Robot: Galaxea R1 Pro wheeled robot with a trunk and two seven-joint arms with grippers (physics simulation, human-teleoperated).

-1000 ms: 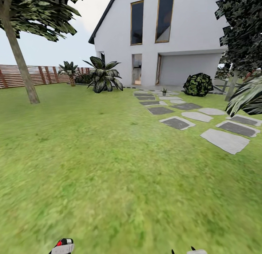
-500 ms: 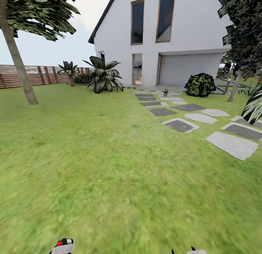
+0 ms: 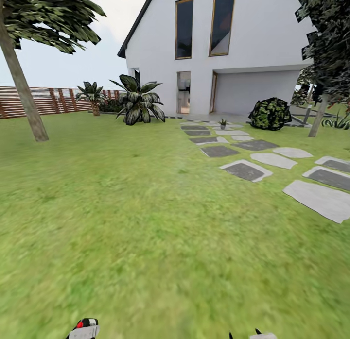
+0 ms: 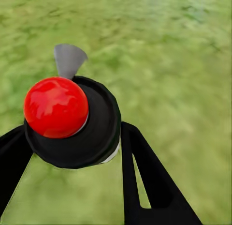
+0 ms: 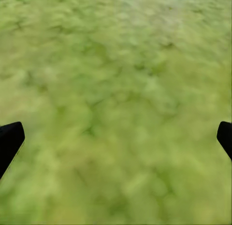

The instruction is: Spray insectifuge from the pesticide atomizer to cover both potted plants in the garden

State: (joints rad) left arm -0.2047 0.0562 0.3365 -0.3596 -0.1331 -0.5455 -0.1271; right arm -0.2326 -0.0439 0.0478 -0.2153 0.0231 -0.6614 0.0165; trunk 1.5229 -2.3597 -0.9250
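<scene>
The atomizer (image 4: 72, 121), black with a red knob and a grey nozzle, sits clamped between the two fingers of the left pincer (image 4: 72, 152) over the lawn (image 3: 146, 222); at the head view's lower edge only its red-spotted top (image 3: 83, 325) shows, cut off. The right pincer (image 5: 116, 138) hangs spread wide, empty, only its fingertips in frame. One small potted plant (image 3: 222, 123) stands far off by the house (image 3: 253, 47), too small to make out. No writing is legible. Since a second ago the stones (image 3: 245, 170) have slid rightward as the camera moved forward.
</scene>
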